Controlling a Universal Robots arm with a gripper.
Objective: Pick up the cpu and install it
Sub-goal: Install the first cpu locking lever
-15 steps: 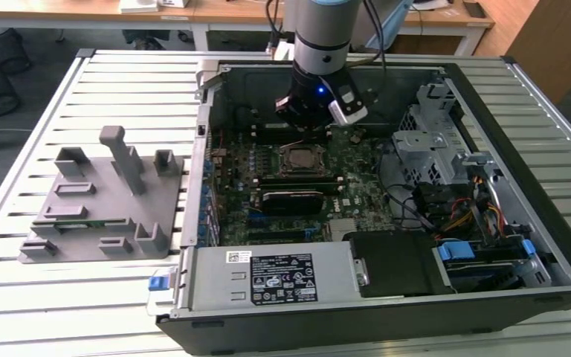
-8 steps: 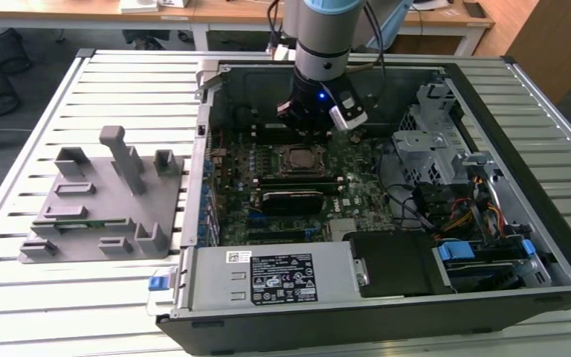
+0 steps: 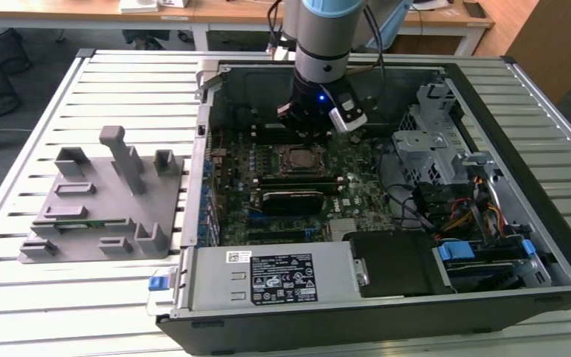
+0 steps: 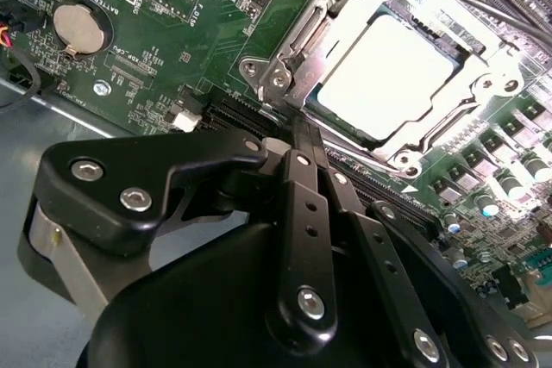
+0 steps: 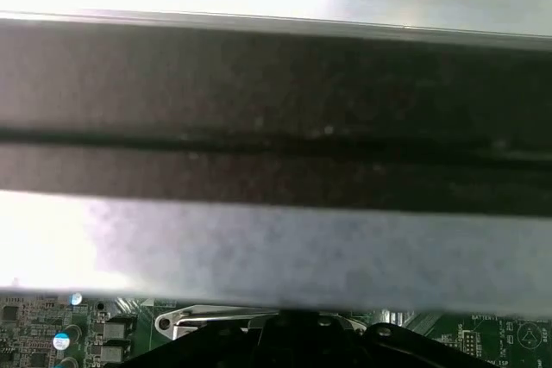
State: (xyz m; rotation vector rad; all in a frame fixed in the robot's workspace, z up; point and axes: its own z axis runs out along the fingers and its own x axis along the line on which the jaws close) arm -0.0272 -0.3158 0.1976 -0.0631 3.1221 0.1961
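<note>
Already the cpu point(image 4: 392, 75) sits flat inside the shiny metal socket point(image 4: 285, 58) on the green motherboard point(image 4: 185, 36), its pale square top facing up in the second wrist view. Just beside it, the black gripper point(image 4: 297, 140) has its fingers pressed together with nothing between them. From the exterior view, the gripper point(image 3: 311, 130) hangs low inside the open computer case point(image 3: 553, 245), right over the socket point(image 3: 297, 156). A grey fixture block point(image 3: 107, 197) rests well apart on the slatted table point(image 3: 27, 297).
</note>
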